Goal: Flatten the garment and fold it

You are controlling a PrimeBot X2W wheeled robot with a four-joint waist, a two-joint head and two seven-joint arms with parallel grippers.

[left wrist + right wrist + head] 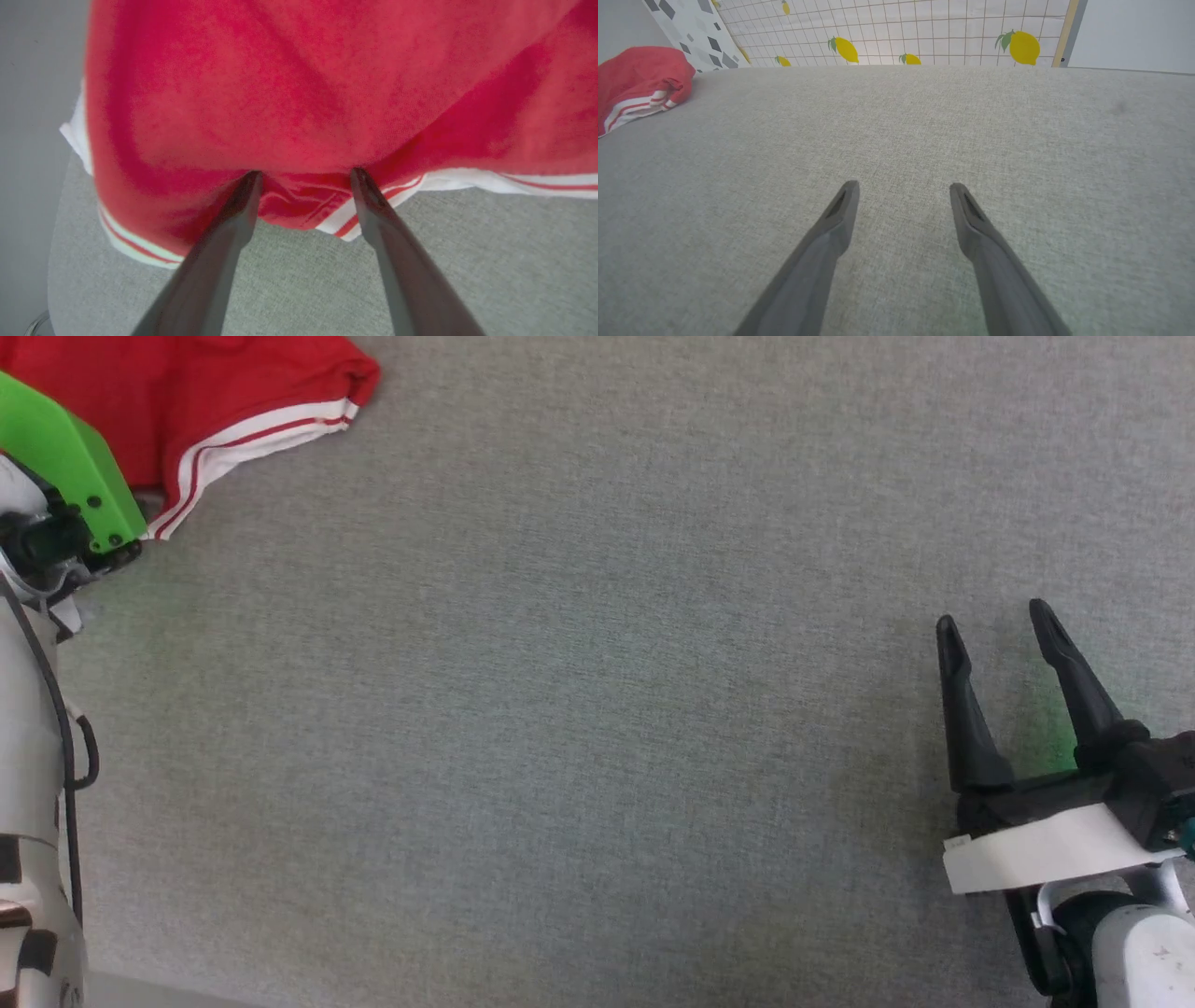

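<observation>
The garment (215, 392) is a red shirt with red-and-white striped trim, lying bunched at the far left of the grey cloth-covered table (597, 709). In the left wrist view my left gripper (306, 173) is open, and both fingertips (252, 179) reach the garment's (299, 93) crumpled striped hem with nothing clamped between them. My right gripper (994, 619) stands open over bare table at the right, far from the shirt. The right wrist view has its fingers (845, 200) spread above the cloth and the garment (640, 74) as a red heap at the far left.
The green cover (65, 457) of my left wrist lies over the shirt's near edge in the head view. The table's left edge (51, 233) runs close beside the garment. A lemon-patterned tiled wall (924, 32) rises behind the table's far edge.
</observation>
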